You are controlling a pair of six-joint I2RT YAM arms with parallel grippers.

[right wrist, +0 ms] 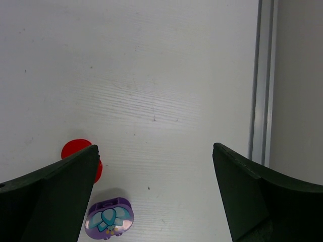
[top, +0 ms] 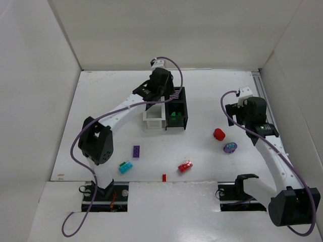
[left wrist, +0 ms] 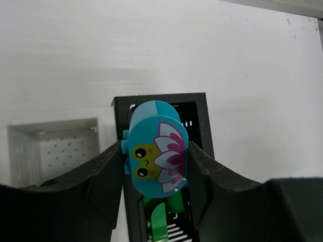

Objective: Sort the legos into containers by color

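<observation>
My left gripper (left wrist: 155, 151) is shut on a round cyan lego (left wrist: 154, 146) printed with a frog and a flower. It hangs over the black container (left wrist: 121, 103) (top: 177, 108), where green legos (left wrist: 160, 222) (top: 174, 115) lie. The white container (top: 155, 117) (left wrist: 55, 146) stands against the black one's left side. My right gripper (right wrist: 155, 148) (top: 251, 117) is open with nothing between its fingers, above bare table. A red round lego (right wrist: 79, 153) (top: 218, 133) and a purple round lego (right wrist: 108, 219) (top: 230, 147) lie by its left finger.
A purple brick (top: 136, 150), a cyan brick (top: 125, 167), a red brick (top: 185, 166) and a small red piece (top: 164, 177) lie on the near part of the table. A rail (right wrist: 260, 85) runs along the right edge. White walls enclose the table.
</observation>
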